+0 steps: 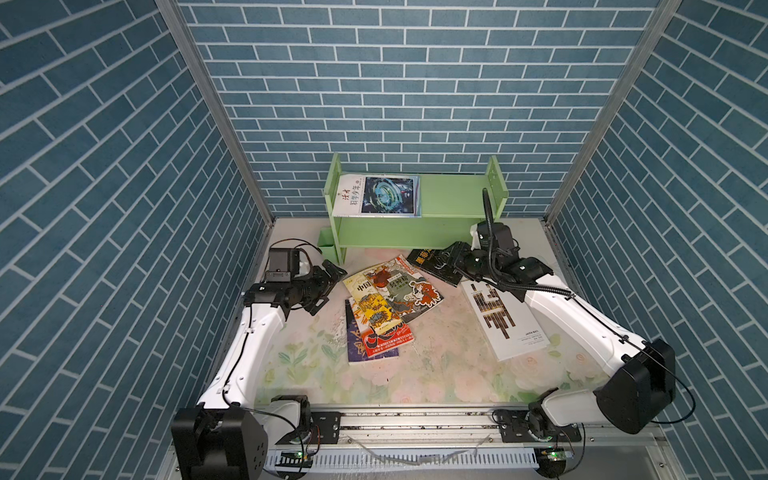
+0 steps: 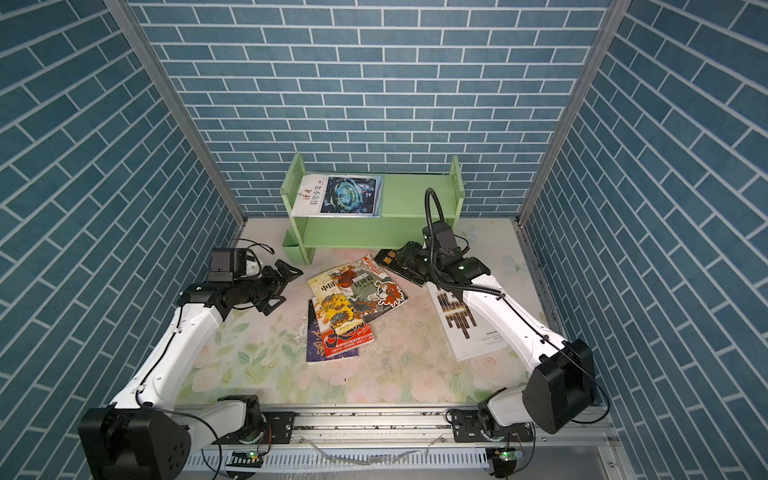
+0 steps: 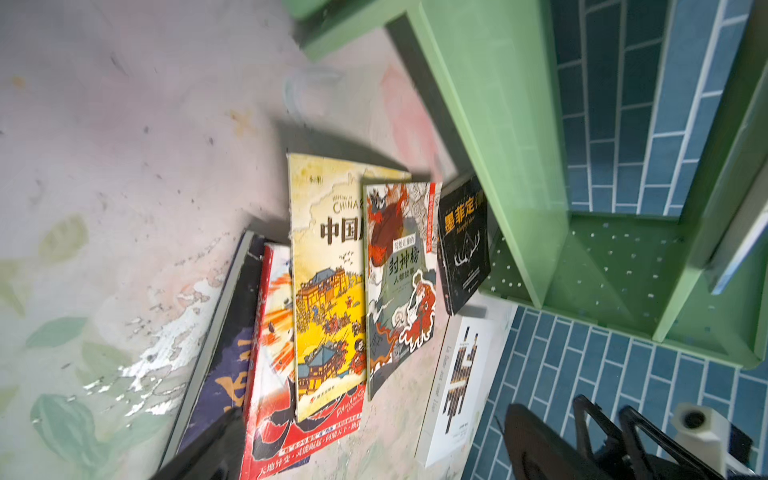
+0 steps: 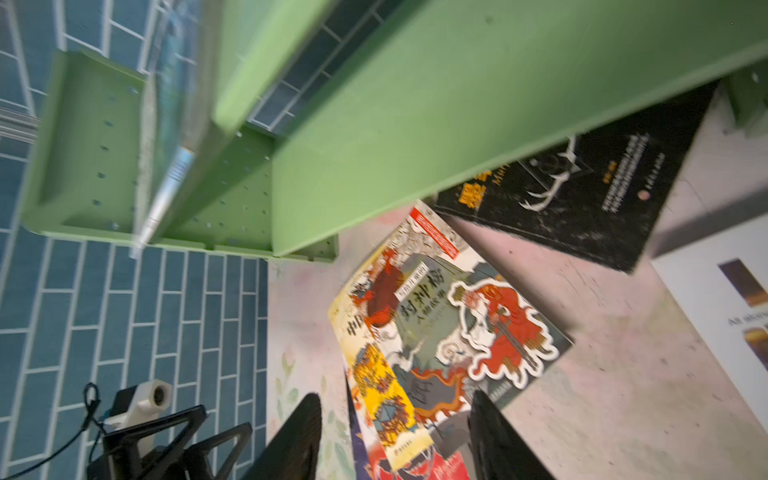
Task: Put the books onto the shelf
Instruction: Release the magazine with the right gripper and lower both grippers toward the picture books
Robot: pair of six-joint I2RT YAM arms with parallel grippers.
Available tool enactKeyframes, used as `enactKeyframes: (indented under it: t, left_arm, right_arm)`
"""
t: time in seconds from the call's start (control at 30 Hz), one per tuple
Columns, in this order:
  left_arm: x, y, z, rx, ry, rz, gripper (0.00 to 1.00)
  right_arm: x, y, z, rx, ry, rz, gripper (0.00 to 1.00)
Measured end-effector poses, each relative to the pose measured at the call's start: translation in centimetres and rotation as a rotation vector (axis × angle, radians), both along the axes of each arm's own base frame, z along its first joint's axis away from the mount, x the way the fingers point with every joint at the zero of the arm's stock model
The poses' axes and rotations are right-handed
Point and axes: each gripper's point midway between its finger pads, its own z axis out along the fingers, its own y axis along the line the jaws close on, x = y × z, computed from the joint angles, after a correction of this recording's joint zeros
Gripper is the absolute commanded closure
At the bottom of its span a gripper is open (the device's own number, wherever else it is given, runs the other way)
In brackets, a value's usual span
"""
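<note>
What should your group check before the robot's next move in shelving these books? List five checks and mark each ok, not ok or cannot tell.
1. The left gripper is open and empty: ok.
2. The right gripper, by the black book, is open and empty: ok.
3. There is free room on the top tier of the shelf beside the shelved book: ok.
4. The black book lies clear of the white book: cannot tell, because the right arm hides where they meet.
5. The books in the middle pile lie singly: not ok, four overlap.
</note>
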Motion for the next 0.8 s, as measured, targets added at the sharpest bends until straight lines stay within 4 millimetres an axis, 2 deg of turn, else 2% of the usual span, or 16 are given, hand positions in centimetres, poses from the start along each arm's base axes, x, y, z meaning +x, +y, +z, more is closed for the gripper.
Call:
enactKeyframes:
  t: [0.17,0.27,0.47,0.67,0.8]
  left_arm:
    - [-2.1,-4.1,-2.9,-0.065,0.025,-0.127,0.05]
    - [-2.7,-6.5,-4.6,-0.086,0.04,-0.182,0.08]
    - [-1.4,-10.0,-7.9,-0.099,0.08,-0.225,0.16]
    - [0.5,-10.9,-10.3,-0.076,0.092,-0.212,0.25]
    - [2.3,-11.7,-10.8,-0.058,0.074,-0.234,0.28]
  right_arm:
    - [-2.8,-0.6,-7.3,-0.089,0.145,0.03,0.44]
    - [-3.6,-0.1,-10.0,-0.114,0.196,0.055,0.45]
    - [-3.3,1.4,-12.2,-0.101,0.226,0.088,0.45]
    - [-2.6,3.1,-15.1,-0.067,0.276,0.114,0.45]
    - [-2.1,4.4,-17.0,-0.023,0.314,0.118,0.47]
